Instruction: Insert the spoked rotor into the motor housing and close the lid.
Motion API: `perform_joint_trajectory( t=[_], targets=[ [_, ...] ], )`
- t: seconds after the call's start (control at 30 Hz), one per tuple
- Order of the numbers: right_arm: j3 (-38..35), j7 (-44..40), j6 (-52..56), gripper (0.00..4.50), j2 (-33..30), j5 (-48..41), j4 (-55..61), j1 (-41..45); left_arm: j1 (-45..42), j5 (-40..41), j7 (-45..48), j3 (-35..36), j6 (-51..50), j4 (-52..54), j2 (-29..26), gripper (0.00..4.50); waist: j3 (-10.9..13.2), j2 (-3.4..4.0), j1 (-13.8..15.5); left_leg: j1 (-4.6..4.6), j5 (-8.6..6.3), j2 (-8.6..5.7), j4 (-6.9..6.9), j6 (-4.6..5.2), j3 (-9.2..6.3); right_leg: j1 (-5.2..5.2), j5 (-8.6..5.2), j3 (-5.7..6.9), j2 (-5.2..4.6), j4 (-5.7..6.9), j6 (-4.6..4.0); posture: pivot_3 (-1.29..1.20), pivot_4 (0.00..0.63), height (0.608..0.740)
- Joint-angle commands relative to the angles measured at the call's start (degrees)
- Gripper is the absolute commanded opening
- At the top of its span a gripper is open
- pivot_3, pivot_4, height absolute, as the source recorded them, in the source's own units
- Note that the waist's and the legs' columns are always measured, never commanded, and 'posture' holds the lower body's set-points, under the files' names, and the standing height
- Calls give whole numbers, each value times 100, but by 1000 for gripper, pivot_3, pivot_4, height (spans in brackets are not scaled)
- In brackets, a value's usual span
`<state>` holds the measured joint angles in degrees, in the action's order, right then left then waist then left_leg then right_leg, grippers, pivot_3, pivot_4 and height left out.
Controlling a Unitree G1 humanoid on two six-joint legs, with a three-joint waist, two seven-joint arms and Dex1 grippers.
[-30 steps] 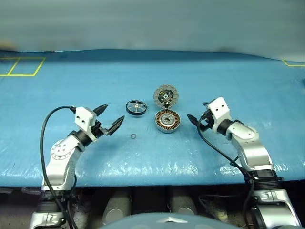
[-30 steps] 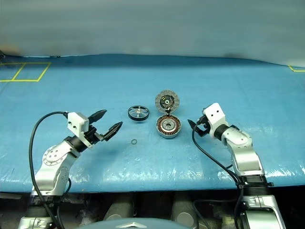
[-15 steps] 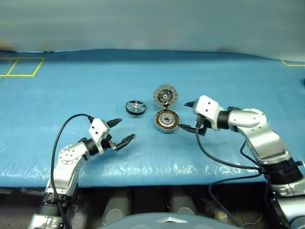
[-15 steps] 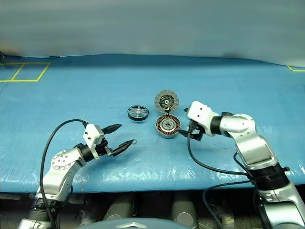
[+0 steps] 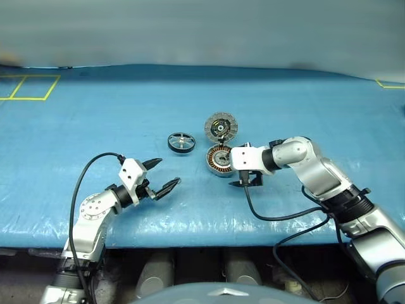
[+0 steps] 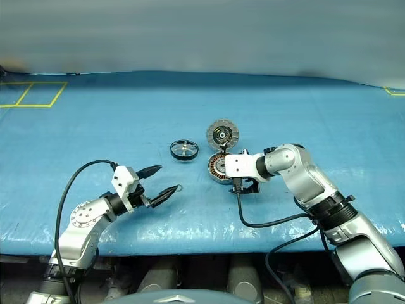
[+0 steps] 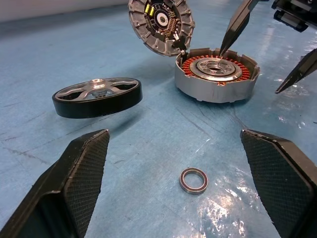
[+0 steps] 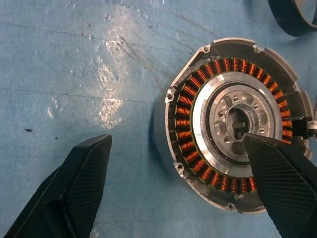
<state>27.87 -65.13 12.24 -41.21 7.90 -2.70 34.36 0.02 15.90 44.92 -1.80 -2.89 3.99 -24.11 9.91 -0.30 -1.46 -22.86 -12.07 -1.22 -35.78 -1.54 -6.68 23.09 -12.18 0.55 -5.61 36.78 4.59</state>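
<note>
You have wide bare blue covering on the desk (image 5: 76, 114) all round the parts, which sit together in the middle, well back from the near edge. Yellow tape marks (image 5: 28, 88) lie at the far left corner, well away from the work.

The motor housing (image 5: 218, 161) sits open, copper windings up. Its lid (image 5: 220, 126) stands tilted up from the far rim, ribbed inner face toward you. The spoked rotor (image 5: 181, 142) lies flat on the covering to the housing's left, apart from it with a strip of bare blue between. A small loose ring (image 7: 193, 180) lies nearer you, between the rotor and the housing.

Your right tool (image 5: 242, 175) hangs over the housing's right side, pointing down, fingers spread wide and gripping nothing. In the right wrist view one finger (image 8: 282, 183) overlaps the windings on one side and the other sits out over the bare covering; contact cannot be judged.

Your left tool (image 5: 162, 175) is low over the covering near the small ring, fingers wide apart and empty, aimed toward the parts with open room ahead.
</note>
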Motion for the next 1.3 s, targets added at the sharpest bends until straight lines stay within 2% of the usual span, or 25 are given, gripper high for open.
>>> perform_joint_trajectory(
  t=[0.03, 0.3, 0.33, 0.37, 0.53, 0.9, 1.3],
  targets=[
    [-42, -32, -210, 4453, 118, 90, -164, 144, 14, 11, -55, 47, 143, 148, 31, 4500, 0, 0, -3, 0, 0, 0, 0, 0, -1, 0, 0, 0, 0, 1, 0, 0, 150, 740],
    [24, -105, -434, 4453, 367, 250, -489, 223, 49, 13, -109, 81, 144, 152, 19, 4500, 0, 0, -1, 0, 0, 0, -3, 0, -1, -1, 2, 0, 0, 2, 2, 0, 150, 740],
    [55, -187, -428, 4084, 370, 251, -515, 221, 57, 8, -121, 85, 151, 152, 15, 4500, 0, 0, -1, 0, 0, 0, -3, 0, 0, -1, 2, 0, 0, 1, 3, 0, 150, 740],
    [77, -243, -424, 3942, 366, 267, -543, 218, 61, 2, -134, 88, 154, 152, 11, 4500, 0, 0, -1, 0, 0, 0, -3, 0, 0, -1, 2, 0, 0, 2, 3, 0, 150, 740],
    [76, -102, -557, 2319, 391, 465, -554, 145, 80, -8, -206, 115, 147, 157, 12, 4500, -2, -4, 9, 3, 0, 0, -3, 0, -1, -4, 2, 0, 0, 1, 3, 0, 150, 740],
    [203, 21, -236, 2319, 669, 601, 691, -469, 27, 10, -265, 93, 131, 79, 45, 4500, -2, -4, -33, 10, -2, 2, -1, -3, -2, -7, 1, 0, 3, 3, 2, 0, 150, 740],
    [206, 233, 321, 2319, 894, 809, 1228, -829, 80, 79, -201, 57, 31, 76, 50, 4500, -2, -4, -49, 14, -3, 4, -2, -3, -3, -10, 1, 0, 4, 4, 1, 0, 150, 740]
  ],
)
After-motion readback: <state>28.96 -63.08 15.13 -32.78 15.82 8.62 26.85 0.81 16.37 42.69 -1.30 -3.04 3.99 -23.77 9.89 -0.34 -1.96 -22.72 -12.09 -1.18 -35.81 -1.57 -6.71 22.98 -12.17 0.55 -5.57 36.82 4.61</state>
